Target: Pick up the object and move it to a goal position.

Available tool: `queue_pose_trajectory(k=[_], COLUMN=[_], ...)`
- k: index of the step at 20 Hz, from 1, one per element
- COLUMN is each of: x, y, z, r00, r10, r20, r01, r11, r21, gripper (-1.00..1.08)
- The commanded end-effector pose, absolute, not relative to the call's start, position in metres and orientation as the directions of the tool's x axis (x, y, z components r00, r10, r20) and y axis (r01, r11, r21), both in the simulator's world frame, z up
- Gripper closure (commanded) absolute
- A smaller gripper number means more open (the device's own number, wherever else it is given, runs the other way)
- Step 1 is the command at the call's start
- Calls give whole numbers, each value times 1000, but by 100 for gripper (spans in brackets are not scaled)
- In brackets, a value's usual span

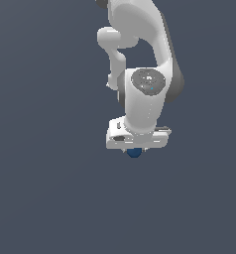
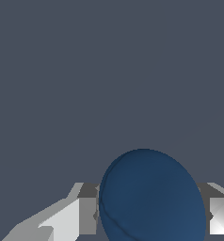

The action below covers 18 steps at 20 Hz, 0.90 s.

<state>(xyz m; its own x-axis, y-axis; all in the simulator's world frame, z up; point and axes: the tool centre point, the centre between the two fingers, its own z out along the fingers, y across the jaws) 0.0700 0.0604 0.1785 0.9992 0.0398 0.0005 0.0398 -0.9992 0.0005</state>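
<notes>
The small dark blue ball shows just under my white gripper in the exterior view, mostly hidden by the hand above it. In the wrist view the ball fills the space between the two grey fingers, which stand against its sides. The gripper is shut on the ball. No goal marker shows in either view.
A plain dark grey-blue surface fills both views. The white arm rises above the gripper toward the top of the exterior view.
</notes>
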Motion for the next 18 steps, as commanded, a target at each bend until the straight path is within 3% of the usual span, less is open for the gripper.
queue_pose_trajectory(k=[1, 18], x=[80, 106], y=[69, 92], z=[192, 224], r00=[999, 999], r10=[39, 39], r20=[0, 0], r01=[39, 39], r11=[-999, -999], r21=[1, 0], gripper=[108, 108])
